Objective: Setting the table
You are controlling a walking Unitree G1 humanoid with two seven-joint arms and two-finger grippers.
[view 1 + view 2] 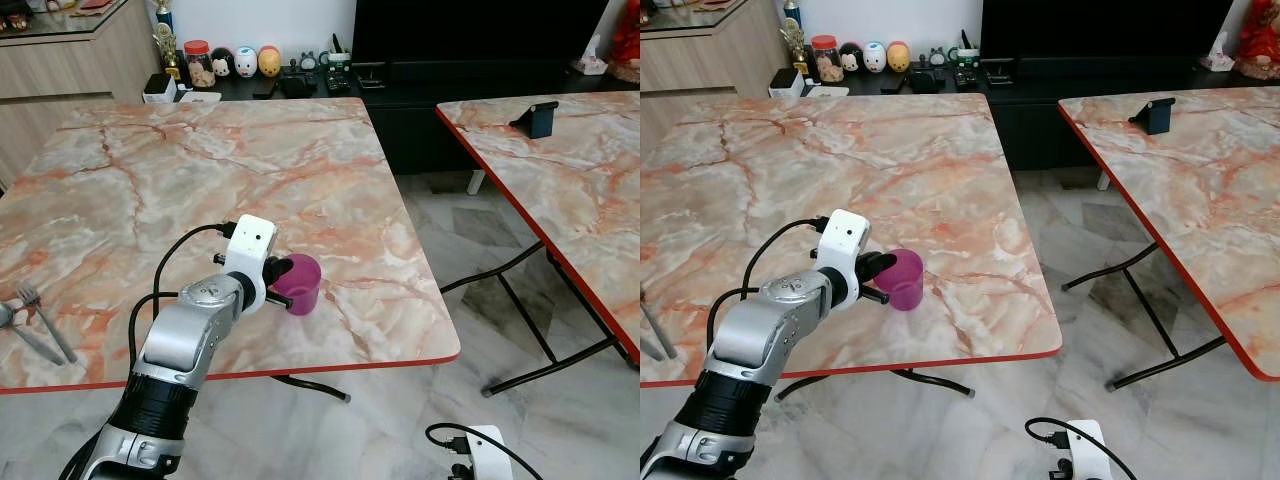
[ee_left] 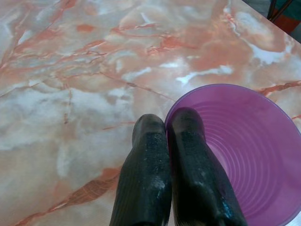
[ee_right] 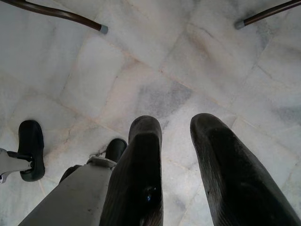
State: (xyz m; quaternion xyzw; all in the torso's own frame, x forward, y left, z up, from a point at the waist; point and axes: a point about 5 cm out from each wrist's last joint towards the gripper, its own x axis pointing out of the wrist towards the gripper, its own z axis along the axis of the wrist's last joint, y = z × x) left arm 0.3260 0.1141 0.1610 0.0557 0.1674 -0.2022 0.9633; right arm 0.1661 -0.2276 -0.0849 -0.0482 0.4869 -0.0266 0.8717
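— So where do we stand at the table [image 1: 120, 180]?

— We have our left arm [image 1: 185, 345] bent at the elbow and reaching forward over the near edge, forearm rising from low on our left toward the middle of the marble top. The left gripper [image 2: 167, 129] is at the cup [image 1: 300, 283], a purple one standing upright near the front edge, toward the table's right corner.

— How are the jaws?

— Pinched nearly together on the cup's rim. From the wrist we see one finger [image 2: 146, 174] outside the wall and the other just inside, with the thin purple rim between them. The cup's base looks to be on the tabletop, though we cannot tell for certain that it bears its weight there.

— And our other arm?

— Our right arm hangs idle, low beside us, its white wrist housing [image 1: 485, 450] and black cable above the pale floor [image 1: 400, 430]. The right gripper [image 3: 176, 127] points down at the tiles, fingers parted with a clear gap, holding nothing.

— Anything else laid out?

— A fork [image 1: 45, 320] lies at the table's front left, beside another utensil whose type we cannot make out. A second marble table [image 1: 570, 180] stands well apart on our right, with a small dark stand [image 1: 535, 118] on it.
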